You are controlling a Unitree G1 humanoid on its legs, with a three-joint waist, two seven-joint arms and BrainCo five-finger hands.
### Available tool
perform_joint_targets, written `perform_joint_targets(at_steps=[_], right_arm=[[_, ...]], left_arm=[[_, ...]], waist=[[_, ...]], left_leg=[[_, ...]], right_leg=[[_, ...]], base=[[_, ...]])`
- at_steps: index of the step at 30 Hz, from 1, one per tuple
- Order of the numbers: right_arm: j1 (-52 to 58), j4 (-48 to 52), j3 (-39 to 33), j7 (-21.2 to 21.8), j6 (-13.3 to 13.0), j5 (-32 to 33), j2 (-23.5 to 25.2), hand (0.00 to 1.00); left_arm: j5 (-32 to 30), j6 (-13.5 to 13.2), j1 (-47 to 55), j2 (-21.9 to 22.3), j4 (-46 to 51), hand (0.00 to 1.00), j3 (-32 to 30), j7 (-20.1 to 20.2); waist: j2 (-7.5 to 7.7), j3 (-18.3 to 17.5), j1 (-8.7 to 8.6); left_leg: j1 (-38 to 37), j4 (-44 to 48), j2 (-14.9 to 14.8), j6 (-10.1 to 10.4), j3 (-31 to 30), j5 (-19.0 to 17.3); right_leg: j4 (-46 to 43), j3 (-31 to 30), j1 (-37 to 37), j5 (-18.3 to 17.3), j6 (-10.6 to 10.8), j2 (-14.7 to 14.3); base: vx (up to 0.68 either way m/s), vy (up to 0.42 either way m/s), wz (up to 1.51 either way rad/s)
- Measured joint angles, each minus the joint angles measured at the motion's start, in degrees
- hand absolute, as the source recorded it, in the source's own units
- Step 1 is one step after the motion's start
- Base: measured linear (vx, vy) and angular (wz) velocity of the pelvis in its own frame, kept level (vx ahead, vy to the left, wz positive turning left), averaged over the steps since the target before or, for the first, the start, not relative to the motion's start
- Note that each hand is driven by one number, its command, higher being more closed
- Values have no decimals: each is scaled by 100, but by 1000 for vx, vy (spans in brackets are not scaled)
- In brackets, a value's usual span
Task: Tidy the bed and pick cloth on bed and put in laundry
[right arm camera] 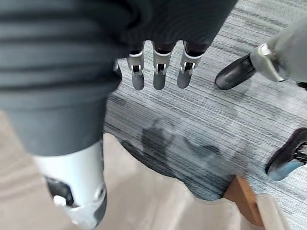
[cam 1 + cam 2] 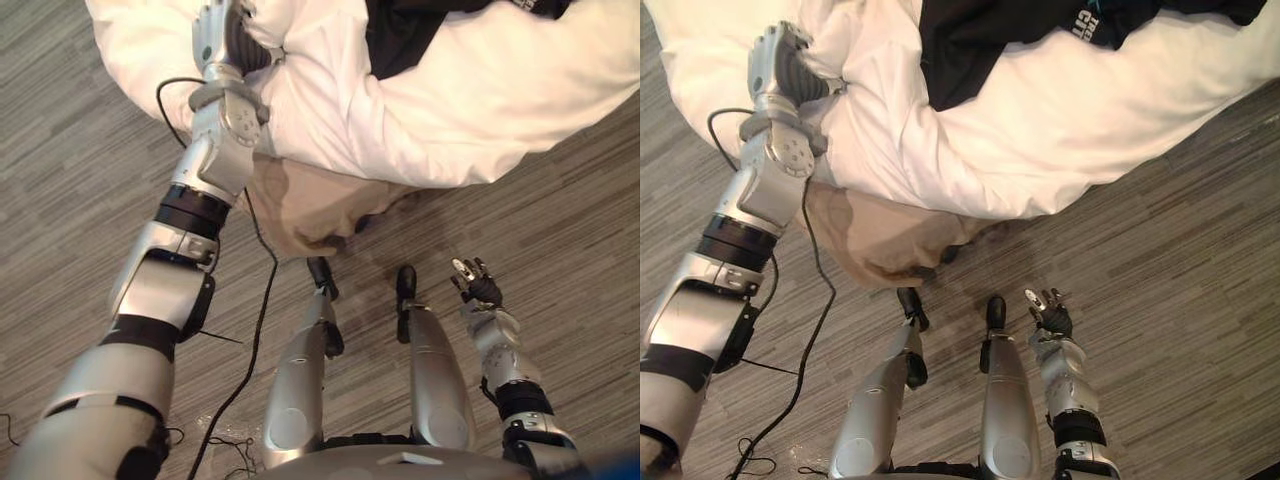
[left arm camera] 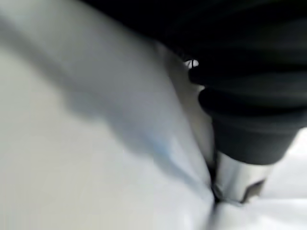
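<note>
A white duvet (image 2: 450,110) covers the bed and hangs over its near edge. On it, at the far side, lies a black cloth (image 2: 980,50) with light print. My left hand (image 2: 775,55) is raised at the duvet's left part, its fingers curled into a bunched fold of the white cloth. In the left wrist view one silver finger (image 3: 235,182) sinks into the duvet (image 3: 72,158). My right hand (image 2: 478,283) hangs low over the floor, away from the bed, with its fingers (image 1: 156,72) straight and nothing in it.
A tan sheet (image 2: 300,205) hangs below the duvet down to the grey striped floor (image 2: 560,230). A wooden bed leg (image 1: 242,194) stands beside the tan sheet (image 1: 158,201).
</note>
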State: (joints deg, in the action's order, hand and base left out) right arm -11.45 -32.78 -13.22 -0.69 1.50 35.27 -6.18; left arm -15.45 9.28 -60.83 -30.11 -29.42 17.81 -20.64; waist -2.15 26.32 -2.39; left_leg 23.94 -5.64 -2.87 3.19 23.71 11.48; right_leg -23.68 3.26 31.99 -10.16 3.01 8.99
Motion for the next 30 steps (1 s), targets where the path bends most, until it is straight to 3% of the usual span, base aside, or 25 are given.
perform_joint_targets(at_steps=[3,7,9,11,12,16,22,25,28,30], right_arm=[[68,8,-14,-4,1,-8,-59,0],[368,43,-16,-72,15,-66,-85,0],[597,9,-14,-101,75,-74,-104,0],[746,-77,-16,-110,124,-78,-105,0],[802,-118,-14,-113,141,-78,-104,0],[1110,-460,7,-50,149,-78,-67,0],[1491,-1166,-4,172,145,-292,-50,0],[1652,-1446,-118,217,152,-292,0,0],[1828,-1605,-206,219,223,-283,179,0],[1941,-1628,-208,120,257,-68,320,0]], left_arm=[[786,-759,920,-8,419,100,-133,-82],[1300,-1740,2580,30,1275,100,-635,50],[1482,-2221,3329,85,1596,100,-918,178],[1516,-2482,3879,249,1752,100,-1255,325],[1618,-2583,4122,336,1782,0,-1363,410],[1604,-2750,5467,822,1930,0,-1597,643],[1679,-2668,6813,1465,1896,0,-1761,1150],[1688,-2503,7152,1684,1572,0,-1838,1221],[1701,-2259,7371,1902,997,0,-1899,1350],[1922,-1943,7590,2208,262,0,-2076,1415]], waist=[[-39,21,-8],[-49,17,47],[-90,-7,178],[-107,-28,283],[-114,-50,314],[-103,-367,368],[-96,-1136,408],[-117,-1346,500],[-39,-1519,515],[31,-1592,524]], left_leg=[[-285,0,122,1,40,1],[-700,0,189,21,-69,-16],[-838,0,147,93,-151,-172],[-947,0,129,19,-249,-237],[-995,0,128,-9,-281,-258],[-1332,1,123,-139,-476,-281],[-1895,-4,60,-143,-757,-415],[-2092,-33,11,-110,-912,-444],[-2266,-38,-22,-49,-1033,-490],[-2448,-41,-21,-26,-1034,-546]], right_leg=[[-71,1,-263,-108,66,141],[-8,171,-784,-199,88,239],[50,351,-1033,-248,82,221],[124,477,-1244,-256,83,204],[170,530,-1342,-256,83,203],[604,746,-1998,-214,135,150],[1348,1024,-3028,-132,142,-26],[1581,1166,-3354,-115,114,-109],[1782,1307,-3688,-113,107,-193],[1878,1339,-3919,-122,94,-210]], base=[[66,-6,3],[71,-19,15],[64,-33,29],[40,-14,21],[61,-4,25],[102,-3,21],[137,-46,16],[69,-66,15],[35,-56,18],[45,-34,2]])
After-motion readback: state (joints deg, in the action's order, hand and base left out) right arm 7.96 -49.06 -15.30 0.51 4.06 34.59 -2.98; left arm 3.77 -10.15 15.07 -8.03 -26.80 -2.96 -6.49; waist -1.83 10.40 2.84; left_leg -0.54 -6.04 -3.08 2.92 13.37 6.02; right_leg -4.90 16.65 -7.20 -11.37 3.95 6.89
